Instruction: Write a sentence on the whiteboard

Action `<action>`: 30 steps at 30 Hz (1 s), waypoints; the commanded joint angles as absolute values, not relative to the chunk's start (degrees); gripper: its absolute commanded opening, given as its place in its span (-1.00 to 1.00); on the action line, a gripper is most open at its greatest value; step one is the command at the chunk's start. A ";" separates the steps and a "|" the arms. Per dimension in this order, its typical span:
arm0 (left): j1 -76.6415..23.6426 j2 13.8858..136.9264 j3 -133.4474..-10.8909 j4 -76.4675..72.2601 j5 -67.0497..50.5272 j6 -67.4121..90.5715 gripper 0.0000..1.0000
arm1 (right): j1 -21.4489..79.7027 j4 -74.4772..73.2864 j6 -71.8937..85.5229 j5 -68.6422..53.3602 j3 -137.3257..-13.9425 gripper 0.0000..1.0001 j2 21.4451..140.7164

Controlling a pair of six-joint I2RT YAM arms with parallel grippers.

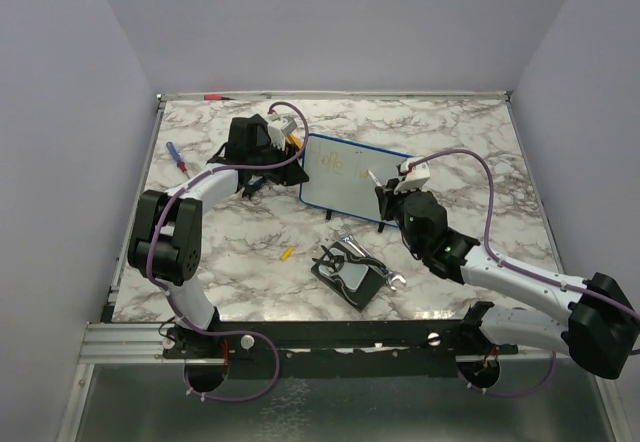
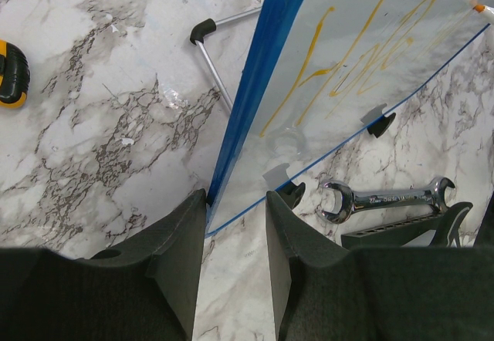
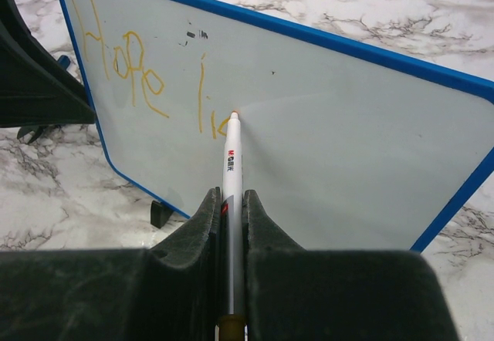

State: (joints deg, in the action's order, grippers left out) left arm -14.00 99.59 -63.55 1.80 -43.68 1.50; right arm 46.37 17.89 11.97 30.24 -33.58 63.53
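Observation:
The whiteboard (image 1: 350,177) stands tilted on its black feet at mid table, blue rim all round. The sentence (image 3: 131,67) reads "Hope" then "i" and a short stroke, in orange-yellow; it also shows in the left wrist view (image 2: 363,71). My right gripper (image 3: 229,194) is shut on a white marker (image 3: 231,163), whose tip touches the whiteboard's face (image 3: 324,125) just right of the last stroke. My left gripper (image 2: 235,202) straddles the whiteboard's (image 2: 347,48) lower left corner, one finger against the blue rim, and holds that edge. In the top view the left gripper (image 1: 290,147) is at the board's left end and the right gripper (image 1: 385,194) at its front.
A wrench (image 1: 370,257) and a flat black pad (image 1: 345,277) lie in front of the board; the wrench (image 2: 386,200) also shows in the left wrist view. A blue-red screwdriver (image 1: 176,156) lies at left, a red pen (image 1: 215,95) by the back wall, a small yellow piece (image 1: 287,253) near the middle.

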 commanded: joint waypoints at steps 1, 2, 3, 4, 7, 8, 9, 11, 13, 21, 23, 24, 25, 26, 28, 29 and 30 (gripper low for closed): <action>-14.41 100.12 -64.41 1.13 -43.79 1.41 -0.26 | 45.97 16.69 13.42 31.99 -33.01 -0.99 63.34; -14.41 100.11 -64.42 1.06 -43.77 1.41 -0.26 | 45.97 16.30 13.95 31.90 -32.70 -0.99 63.24; -14.43 100.16 -64.42 1.12 -43.77 1.41 -0.26 | 45.97 15.98 14.44 31.79 -32.32 -0.99 63.08; -14.42 100.15 -64.42 1.07 -43.77 1.41 -0.26 | 46.03 15.72 14.96 31.69 -32.00 -1.00 62.95; -14.43 100.02 -64.38 1.08 -43.77 1.41 -0.26 | 46.05 15.10 16.16 31.27 -31.11 -0.99 62.92; -14.46 100.03 -64.40 1.11 -43.76 1.41 -0.26 | 46.05 15.01 16.50 31.06 -30.90 -0.99 63.04; -14.42 100.06 -64.42 1.14 -43.79 1.41 -0.26 | 46.05 15.00 16.72 30.91 -30.74 -0.99 63.19; -14.43 100.04 -64.42 1.09 -43.86 1.41 -0.26 | 46.05 15.02 17.11 30.45 -30.63 -0.99 63.72; -14.46 99.95 -64.38 1.06 -43.81 1.41 -0.26 | 46.05 15.11 17.37 29.98 -30.55 -0.99 64.40; -14.50 100.00 -64.41 1.06 -43.77 1.41 -0.26 | 46.14 17.18 17.75 27.94 -31.02 -0.99 67.37; -14.50 99.91 -64.41 1.07 -43.77 1.41 -0.26 | 46.16 17.73 17.92 27.69 -31.11 -0.99 67.78; -14.50 99.99 -64.42 1.10 -43.77 1.41 -0.26 | 46.15 17.98 18.04 27.62 -31.11 -0.99 67.96; -14.55 99.96 -64.42 1.13 -43.77 1.41 -0.26 | 46.14 18.43 18.08 27.41 -31.06 -0.99 68.14; -14.53 99.95 -64.42 1.12 -43.84 1.41 -0.26 | 46.14 18.77 18.05 27.20 -31.17 -0.99 68.24; -14.52 99.94 -64.42 1.14 -43.88 1.41 -0.26 | 46.14 19.74 18.08 26.78 -31.35 -0.99 68.56; -14.50 99.86 -64.42 1.09 -43.82 1.41 -0.26 | 46.14 20.18 17.99 26.73 -31.49 -0.99 68.74; -14.52 99.87 -64.42 1.10 -43.79 1.41 -0.26 | 46.14 20.62 17.92 26.62 -31.63 -0.99 68.87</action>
State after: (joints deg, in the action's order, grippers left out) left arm -14.02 99.59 -63.55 1.80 -43.68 1.50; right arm 46.39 18.00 17.72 26.61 -31.75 67.72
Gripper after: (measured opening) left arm 0.373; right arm 0.100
